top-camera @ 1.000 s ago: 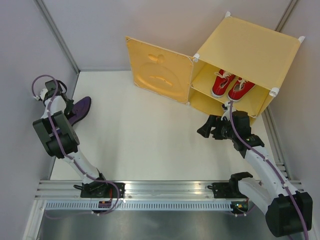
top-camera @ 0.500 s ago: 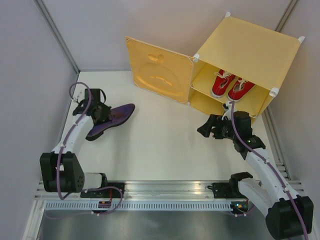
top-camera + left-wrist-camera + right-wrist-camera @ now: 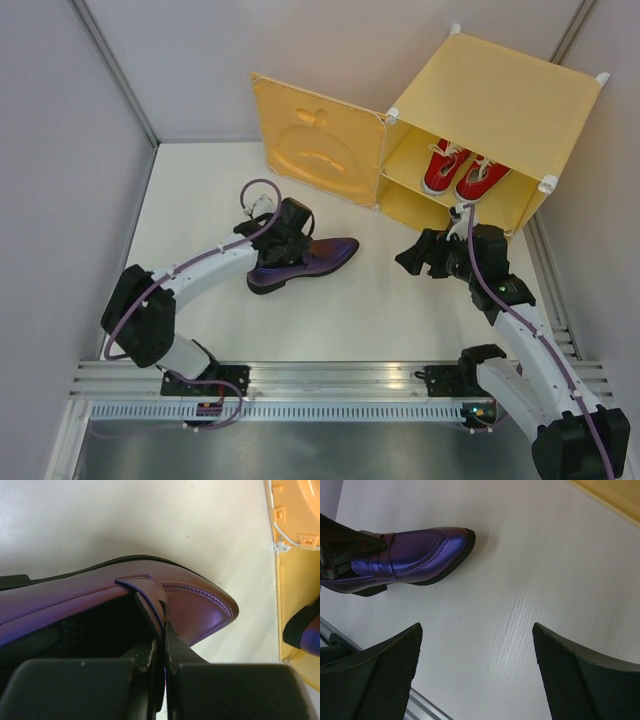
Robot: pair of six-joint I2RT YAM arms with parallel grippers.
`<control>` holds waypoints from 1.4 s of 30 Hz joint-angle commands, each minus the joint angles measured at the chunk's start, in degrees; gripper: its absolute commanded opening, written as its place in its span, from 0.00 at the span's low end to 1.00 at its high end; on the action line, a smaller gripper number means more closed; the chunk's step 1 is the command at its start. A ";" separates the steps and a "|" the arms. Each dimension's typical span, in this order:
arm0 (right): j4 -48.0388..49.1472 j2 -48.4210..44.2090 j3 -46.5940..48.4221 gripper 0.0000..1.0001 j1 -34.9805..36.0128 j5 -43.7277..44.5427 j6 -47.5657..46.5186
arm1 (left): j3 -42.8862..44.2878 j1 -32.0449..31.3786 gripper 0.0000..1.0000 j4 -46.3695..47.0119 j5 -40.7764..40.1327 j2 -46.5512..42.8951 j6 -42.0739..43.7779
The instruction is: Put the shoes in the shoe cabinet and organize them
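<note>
A dark purple loafer [image 3: 312, 260] is at the table's middle, toe toward the yellow-orange shoe cabinet [image 3: 500, 100]. My left gripper [image 3: 283, 243] is shut on the loafer's upper edge at the strap; the left wrist view shows its jaws pinching the rim [image 3: 162, 630] of the loafer [image 3: 195, 600]. Two red sneakers [image 3: 462, 170] stand side by side on the cabinet's inner shelf. My right gripper [image 3: 413, 255] is open and empty in front of the cabinet's lower compartment; in its own view [image 3: 477, 675] the loafer [image 3: 415, 555] lies ahead. The second loafer is not clearly in view.
The cabinet door [image 3: 318, 140], embossed with an apple, stands open to the left of the opening. The cabinet's edge shows in the left wrist view [image 3: 295, 605], with a dark shape [image 3: 302, 630] I cannot identify. Grey walls enclose the table; a metal rail [image 3: 330, 385] runs along the near edge.
My left arm has swung from the far left to the table's middle, carrying the purple loafer toward the cabinet. The right arm has barely moved.
</note>
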 commanded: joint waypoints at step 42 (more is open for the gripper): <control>1.24 18.92 17.73 0.90 26.18 22.76 2.11 | 12.21 21.28 0.99 -7.07 14.88 -9.45 38.03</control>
